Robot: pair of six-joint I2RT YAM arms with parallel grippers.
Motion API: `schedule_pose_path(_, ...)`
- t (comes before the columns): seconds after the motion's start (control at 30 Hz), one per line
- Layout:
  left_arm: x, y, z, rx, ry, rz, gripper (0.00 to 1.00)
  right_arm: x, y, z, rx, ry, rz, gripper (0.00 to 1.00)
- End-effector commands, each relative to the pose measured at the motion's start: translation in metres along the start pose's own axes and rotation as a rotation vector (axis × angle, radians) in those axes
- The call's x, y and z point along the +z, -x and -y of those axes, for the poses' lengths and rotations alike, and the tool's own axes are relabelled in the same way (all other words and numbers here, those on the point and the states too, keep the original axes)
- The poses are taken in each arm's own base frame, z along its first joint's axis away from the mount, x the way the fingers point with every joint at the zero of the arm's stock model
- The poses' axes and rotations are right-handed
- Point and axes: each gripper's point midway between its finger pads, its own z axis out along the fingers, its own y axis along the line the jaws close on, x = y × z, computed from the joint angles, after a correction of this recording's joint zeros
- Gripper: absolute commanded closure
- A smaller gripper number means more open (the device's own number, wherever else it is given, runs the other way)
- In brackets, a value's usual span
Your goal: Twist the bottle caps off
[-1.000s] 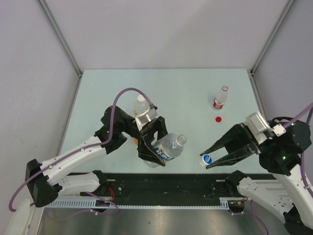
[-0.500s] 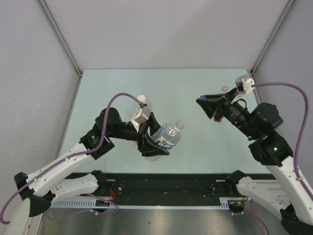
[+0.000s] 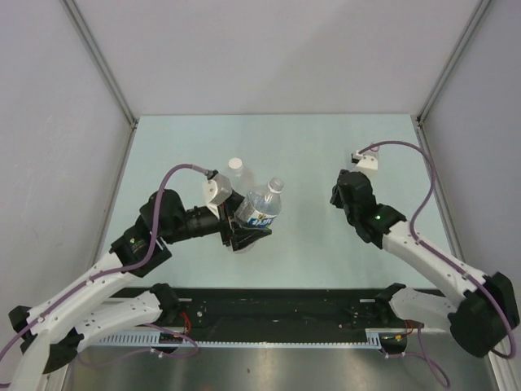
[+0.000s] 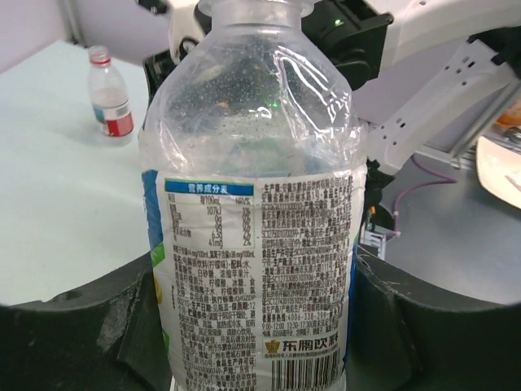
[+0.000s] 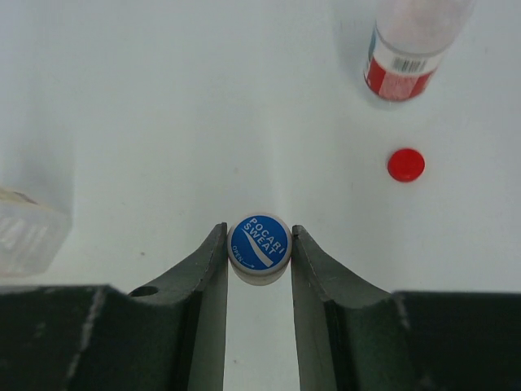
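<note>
Left gripper [image 3: 242, 235], centre-left of the top view, clamps the clear bottle [image 4: 256, 244]; right gripper [image 5: 259, 244], fingers narrow, pinches the blue cap [image 5: 259, 240].

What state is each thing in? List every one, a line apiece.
Left hand: shut on the blue-label bottle.
Blue-label bottle: held, cap off.
Right hand: shut on the blue cap.
Blue cap: off its bottle, pinched in the right hand.
Red-label bottle: standing on the table, cap off.
Red cap: loose on the table.
White-capped bottle: standing, cap still on.
</note>
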Motion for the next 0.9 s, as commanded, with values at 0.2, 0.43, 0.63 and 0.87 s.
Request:
schedule_pose_path(0.2,-0.011,-0.004,-0.016,0.022,0.107,0.018,1.00,0.071,-0.056,0.004,0.088,-0.092,-0.092,1.00)
schedule_pose_path(0.43,-0.013,-0.012,-0.016,0.012,0.106,0.007,1.00,0.101,-0.097,0.009,0.081,-0.110,-0.194,1.00)
schedule_pose_path(0.63,-0.014,-0.012,-0.015,0.017,0.101,0.015,1.00,0.117,-0.123,0.023,0.059,-0.161,-0.265,1.00)
schedule_pose_path(0.87,-0.011,-0.016,-0.016,0.019,0.098,0.007,1.00,0.128,-0.132,0.028,0.034,-0.192,-0.298,1.00)
